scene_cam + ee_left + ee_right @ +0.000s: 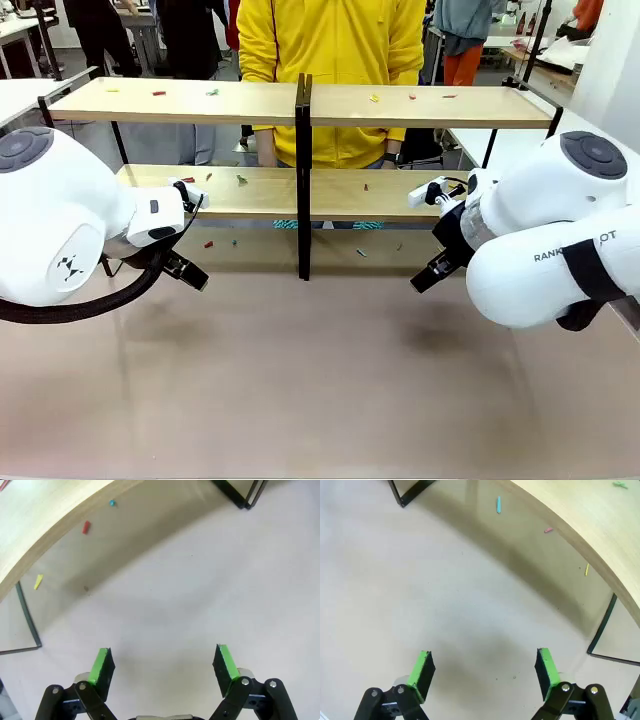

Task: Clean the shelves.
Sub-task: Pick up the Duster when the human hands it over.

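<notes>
At the far half of the counter [320, 380]: the shelves [200, 100], two tiers spanning its width, apparently set where both arms and the person [330, 60] behind can reach.

Arms, paired: left gripper [163, 654] low over bare counter just before the lower board, fingers [102, 666] spread wide, holding and touching nothing, likely readied to pick; right gripper [482, 655] mirrored, likewise wide and empty.

Coloured scraps [158, 93]: strewn on the boards and the counter beneath, presumably the litter to clear.

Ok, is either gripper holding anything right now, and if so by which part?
Nothing is held. The left gripper and the right gripper are both open and empty, over the table in front of the shelves.
</notes>
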Tool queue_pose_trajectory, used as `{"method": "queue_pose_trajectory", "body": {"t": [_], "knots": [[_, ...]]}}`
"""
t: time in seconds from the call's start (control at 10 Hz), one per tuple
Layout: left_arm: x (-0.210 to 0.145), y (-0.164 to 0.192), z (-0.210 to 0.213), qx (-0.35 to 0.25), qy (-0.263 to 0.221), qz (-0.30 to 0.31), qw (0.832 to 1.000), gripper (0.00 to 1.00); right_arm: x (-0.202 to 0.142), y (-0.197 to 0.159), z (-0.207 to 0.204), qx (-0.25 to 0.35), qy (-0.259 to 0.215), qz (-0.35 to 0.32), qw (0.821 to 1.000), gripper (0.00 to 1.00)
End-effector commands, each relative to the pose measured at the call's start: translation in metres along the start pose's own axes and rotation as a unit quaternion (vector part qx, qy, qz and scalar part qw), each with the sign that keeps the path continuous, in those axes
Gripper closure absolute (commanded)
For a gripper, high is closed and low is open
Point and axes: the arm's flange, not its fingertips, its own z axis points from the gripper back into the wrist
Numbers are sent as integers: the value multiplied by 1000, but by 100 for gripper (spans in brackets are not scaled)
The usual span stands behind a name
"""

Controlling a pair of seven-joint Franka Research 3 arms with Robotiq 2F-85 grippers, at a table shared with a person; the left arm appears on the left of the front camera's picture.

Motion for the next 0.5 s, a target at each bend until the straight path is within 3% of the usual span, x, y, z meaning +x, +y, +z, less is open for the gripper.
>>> {"method": "queue_pose_trajectory", "body": {"t": [0.0, 0.4], "knots": [[0, 0, 0, 0, 0, 0, 1000, 0, 0, 0, 0, 0, 0, 0, 1000, 0], [0, 0, 0, 0, 0, 0, 1000, 0, 0, 0, 0, 0, 0, 0, 1000, 0]]}}
